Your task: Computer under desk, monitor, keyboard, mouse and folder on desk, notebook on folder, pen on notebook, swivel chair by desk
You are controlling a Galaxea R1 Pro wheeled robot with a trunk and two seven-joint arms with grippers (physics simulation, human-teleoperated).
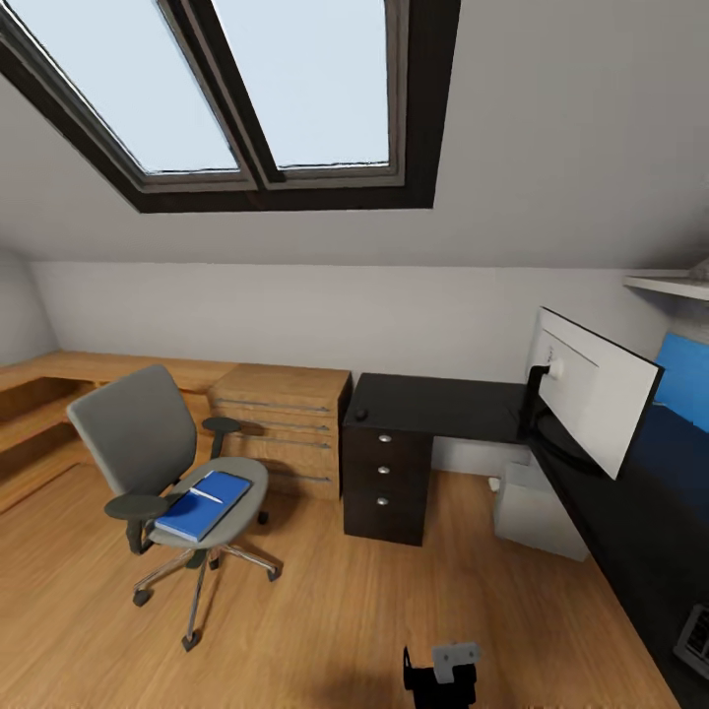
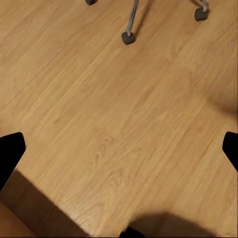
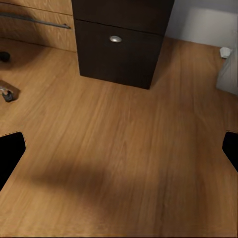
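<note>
While the robot stands back on the plank floor [image 1: 325, 611], the bright blue flat folder [image 1: 205, 504] lies on the seat of the grey upholstered swivel chair [image 1: 138, 438], forward and to the robot's left, well apart from both arms. A thin white pen [image 1: 206, 495] rests across the folder's top; whether a dark notebook sits between them cannot be told at this size.

Folder's long axis: runs diagonally, from the near-left seat edge toward the far-right, roughly pointing at the low wooden drawer cabinet [image 1: 281, 418].

Large black L-shaped bench [image 1: 443, 406] sits to the right, carrying the wide white-backed monitor [image 1: 591, 389]; a small black mouse [image 1: 361, 415] is near its left end. The pale grey tower computer [image 1: 537, 512] stands on the floor beneath it.

Left claw [image 2: 119, 148]: dark fingertips at opposite edges of the wrist view, spread wide, nothing between them; it looks down at bare floor with the chair's chrome legs and casters ahead. Right claw [image 3: 119, 148]: likewise spread and empty, facing the black drawer unit [image 3: 121, 42].

Judgement: left arm is the nearer to the chair. The folder lies ahead-left and higher than where the left claw now points, so the base must close in before any reach.
</note>
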